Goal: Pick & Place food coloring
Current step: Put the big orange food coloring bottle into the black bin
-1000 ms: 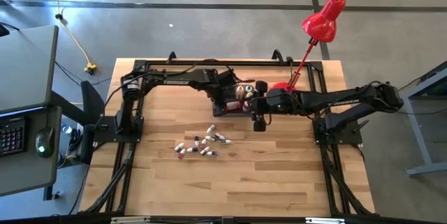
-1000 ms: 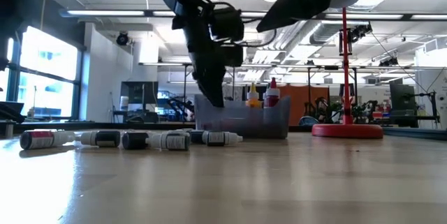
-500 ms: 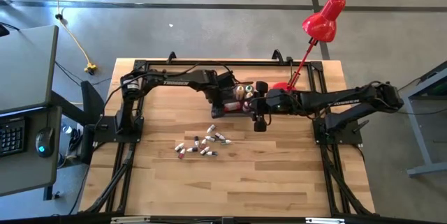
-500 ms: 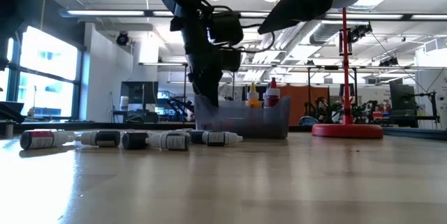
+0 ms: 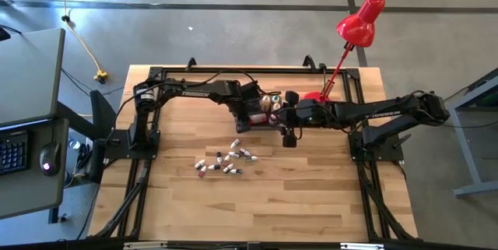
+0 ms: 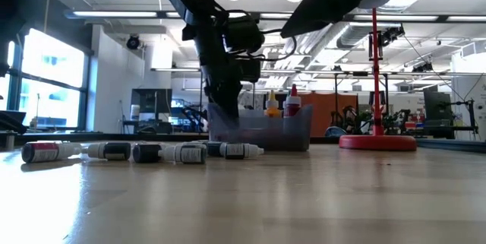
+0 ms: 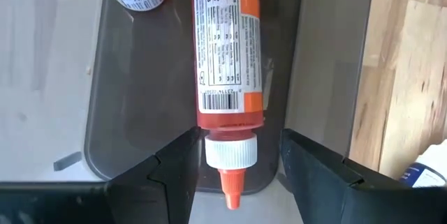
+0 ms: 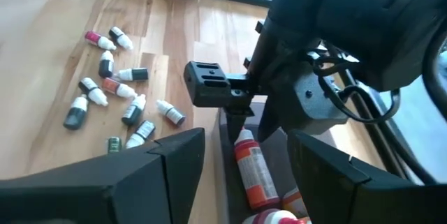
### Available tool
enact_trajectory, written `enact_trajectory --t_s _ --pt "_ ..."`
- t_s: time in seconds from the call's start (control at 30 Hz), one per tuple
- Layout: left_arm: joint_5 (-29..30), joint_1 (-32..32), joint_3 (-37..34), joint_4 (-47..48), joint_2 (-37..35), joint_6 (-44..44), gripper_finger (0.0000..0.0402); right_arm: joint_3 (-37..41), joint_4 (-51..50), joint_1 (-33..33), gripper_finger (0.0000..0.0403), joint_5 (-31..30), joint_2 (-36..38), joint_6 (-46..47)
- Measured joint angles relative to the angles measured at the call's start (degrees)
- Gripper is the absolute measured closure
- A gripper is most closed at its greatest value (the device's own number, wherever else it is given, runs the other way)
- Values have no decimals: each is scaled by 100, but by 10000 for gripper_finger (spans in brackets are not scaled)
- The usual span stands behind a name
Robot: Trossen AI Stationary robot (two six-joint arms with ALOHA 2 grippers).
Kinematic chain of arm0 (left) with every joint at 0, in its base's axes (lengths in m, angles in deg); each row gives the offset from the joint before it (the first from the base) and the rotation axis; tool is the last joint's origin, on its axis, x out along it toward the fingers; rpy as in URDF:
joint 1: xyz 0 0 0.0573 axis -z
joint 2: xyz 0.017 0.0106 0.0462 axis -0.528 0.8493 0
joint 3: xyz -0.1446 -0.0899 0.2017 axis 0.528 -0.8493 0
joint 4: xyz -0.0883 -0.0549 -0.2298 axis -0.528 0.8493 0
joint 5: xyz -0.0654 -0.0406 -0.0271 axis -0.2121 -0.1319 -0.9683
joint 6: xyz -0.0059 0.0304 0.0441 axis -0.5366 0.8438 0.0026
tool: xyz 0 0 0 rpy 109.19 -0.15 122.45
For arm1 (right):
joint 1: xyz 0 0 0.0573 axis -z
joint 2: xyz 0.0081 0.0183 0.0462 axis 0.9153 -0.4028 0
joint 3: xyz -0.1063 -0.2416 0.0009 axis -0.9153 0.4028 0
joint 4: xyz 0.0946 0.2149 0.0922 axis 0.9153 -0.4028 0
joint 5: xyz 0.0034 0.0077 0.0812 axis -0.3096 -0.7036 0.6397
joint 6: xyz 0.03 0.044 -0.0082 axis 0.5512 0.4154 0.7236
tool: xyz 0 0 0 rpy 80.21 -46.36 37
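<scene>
Several small food coloring vials lie scattered on their sides on the wooden table. Behind them stands the dark grey bin. An orange bottle with a white cap lies on the bin's floor. Yellow-topped and red-topped bottles stand upright in it. My left gripper reaches down into the bin, open, one finger on each side of the orange bottle's cap. My right gripper hovers open beside the bin's right end. My left gripper's fingers flank the orange bottle's cap, pointing down into the bin. I cannot tell whether they touch the cap or the bin. The bottle lies flat on the bin's floor.
A red desk lamp stands at the far right, its base to the right of the bin. Black frame rails run along the table's edges. Bare wood lies in front of the vials.
The bin, with the upright bottles in it, has slid a little toward the table's left edge. My left gripper has moved the same way with it, staying down in the bin.
</scene>
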Motion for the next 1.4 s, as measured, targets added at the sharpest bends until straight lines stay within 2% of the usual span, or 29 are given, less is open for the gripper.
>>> enact_trajectory --t_s 0.13,0.83,1.07,1.17,1.27,1.4 --pt "4 0 -10 -15 0 -6 209 0 -3 0 204 156 0 11" --pt "152 -2 -17 -77 219 -144 209 1 -73 0 204 206 0 12" --pt "126 0 -12 -23 216 -20 209 2 -67 0 204 770 0 6" --pt "126 0 -12 -22 214 -11 210 2 -74 0 204 799 0 6" --pt "126 -2 -12 2 212 97 229 2 -72 0 204 720 0 6" --pt "127 0 -9 47 210 150 276 2 -73 2 204 722 0 4"
